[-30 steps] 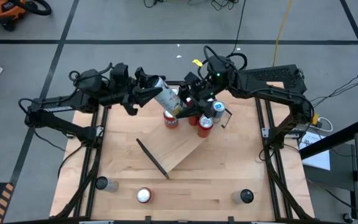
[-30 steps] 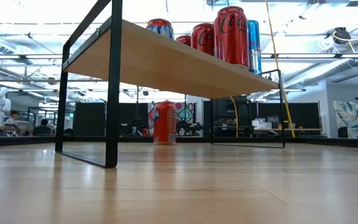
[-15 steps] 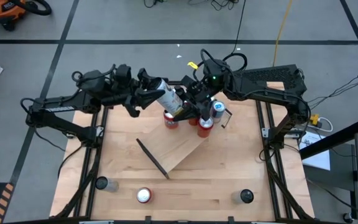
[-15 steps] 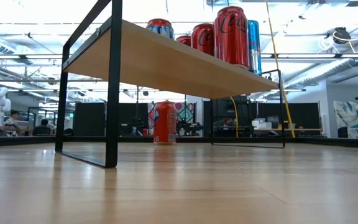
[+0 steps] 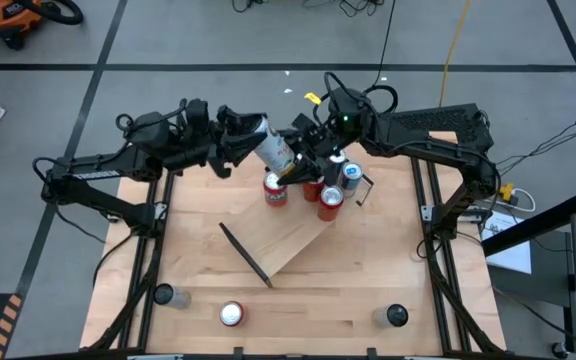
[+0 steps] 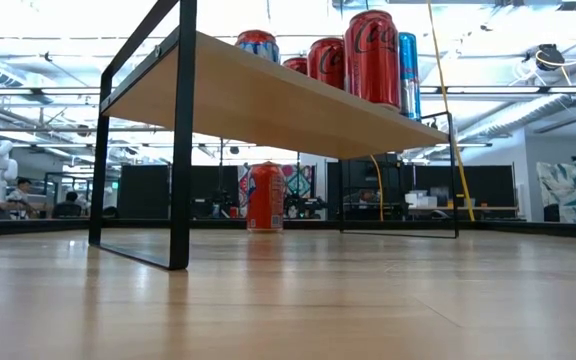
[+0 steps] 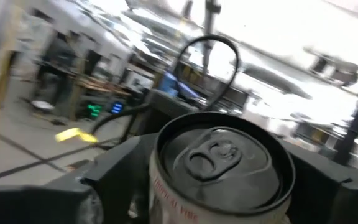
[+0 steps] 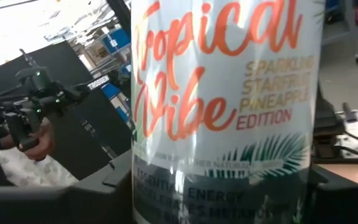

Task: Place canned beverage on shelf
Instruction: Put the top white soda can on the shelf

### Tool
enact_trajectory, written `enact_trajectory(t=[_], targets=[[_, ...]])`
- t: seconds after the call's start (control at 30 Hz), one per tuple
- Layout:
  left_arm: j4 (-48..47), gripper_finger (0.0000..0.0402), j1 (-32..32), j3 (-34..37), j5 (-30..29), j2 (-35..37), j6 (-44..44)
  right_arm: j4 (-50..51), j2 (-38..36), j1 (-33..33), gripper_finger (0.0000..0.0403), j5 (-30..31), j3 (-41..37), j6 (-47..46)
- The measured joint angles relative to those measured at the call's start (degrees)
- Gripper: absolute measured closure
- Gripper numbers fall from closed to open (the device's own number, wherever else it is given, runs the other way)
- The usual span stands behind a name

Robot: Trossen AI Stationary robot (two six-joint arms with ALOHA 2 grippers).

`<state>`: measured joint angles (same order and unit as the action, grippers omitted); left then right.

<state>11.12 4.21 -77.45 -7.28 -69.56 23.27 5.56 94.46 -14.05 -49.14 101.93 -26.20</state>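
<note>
A white can [image 5: 273, 148] printed "Tropical Vibe" hangs tilted above the far end of the shelf [image 5: 288, 235], between my two grippers. Its silver top [image 7: 222, 158] faces my left gripper [image 5: 243, 135], which is open with a finger on either side of that end. My right gripper [image 5: 303, 165] is shut on the can from the other side. Red cans [image 5: 275, 190] [image 5: 330, 200] and a blue one [image 5: 350, 175] stand on the shelf. In the low view they stand upright on the board [image 6: 268, 100]. My left gripper stands astride the can's top end; whether its fingers touch the wall, I cannot tell. My right gripper pinches the can's printed side wall [image 8: 148, 180] between its two fingers [image 8: 98, 186], which lie across the can. It comes in about level from the table's far right. The can is lifted clear of the shelf, its top tipped toward the left arm.
A red can [image 6: 265, 197] stands on the tabletop beyond the shelf. Near the table's front edge are another red can [image 5: 231, 314] and two dark cans [image 5: 163, 295] [image 5: 396, 316]. The shelf's near half is bare board; its black bracket [image 5: 246, 255] stands at the near end.
The white can has shifted a little toward the table's far edge and stands somewhat steeper between the two grippers. Both arms have stayed about where they were.
</note>
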Motion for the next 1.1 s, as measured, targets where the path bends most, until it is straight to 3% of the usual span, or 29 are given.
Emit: enact_trajectory(t=[0.2, 0.5, 0.97, 1.1], targets=[[-0.31, 0.0013, 0.01, 0.02, -5.88, 0.28, -1.57, 0.03, -0.28, -2.34, 0.0181, 1.02, 0.00, -0.85], [0.83, 0.0008, 0.00, 0.11, -12.07, 0.48, -2.46, 1.98, -1.79, -4.93, 0.0178, 7.40, 0.04, 1.84], [4.64, 0.0008, 0.37, 0.13, -20.08, 0.17, -6.14, 12.14, -6.23, -3.90, 0.0175, 39.39, 0.13, 19.94], [5.24, 0.0008, 0.70, 0.15, -24.87, 0.20, -5.91, 14.05, -6.09, -1.86, 0.0173, 48.59, 0.13, 24.57]])
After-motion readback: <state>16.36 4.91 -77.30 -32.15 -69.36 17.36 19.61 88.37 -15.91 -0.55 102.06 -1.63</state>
